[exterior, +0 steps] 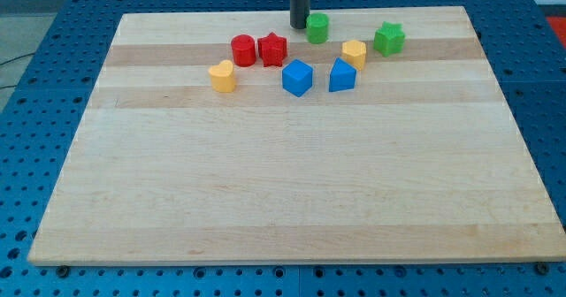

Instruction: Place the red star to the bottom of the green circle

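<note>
The red star (273,49) lies near the view's top, left of centre, touching the red circle (243,50) on its left. The green circle (317,28) sits up and to the right of the red star, near the board's top edge. My tip (299,26) rests on the board just left of the green circle, almost touching it, and above and to the right of the red star.
A yellow block (223,76) lies at the left of the group. A blue cube (297,78) and a blue block (342,75) sit below the red star's right. A yellow block (354,54) and a green star (388,38) lie to the right. The wooden board (292,191) rests on a blue pegboard.
</note>
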Robot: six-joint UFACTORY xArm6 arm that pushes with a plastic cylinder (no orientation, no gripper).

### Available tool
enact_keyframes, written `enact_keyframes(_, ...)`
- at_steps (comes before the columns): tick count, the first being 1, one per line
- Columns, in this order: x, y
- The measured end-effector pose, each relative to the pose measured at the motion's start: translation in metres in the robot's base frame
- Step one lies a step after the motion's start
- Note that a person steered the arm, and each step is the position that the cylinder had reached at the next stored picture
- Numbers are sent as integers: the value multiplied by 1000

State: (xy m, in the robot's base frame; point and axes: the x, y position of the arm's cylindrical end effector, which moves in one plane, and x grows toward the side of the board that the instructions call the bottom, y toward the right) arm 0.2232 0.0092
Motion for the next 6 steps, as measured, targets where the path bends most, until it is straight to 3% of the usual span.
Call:
enact_keyframes(1, 0, 1)
enact_keyframes(3, 35, -91)
enact_keyframes(4, 102, -73)
enact_keyframes(5, 108, -43)
enact_keyframes(6, 97, -74)
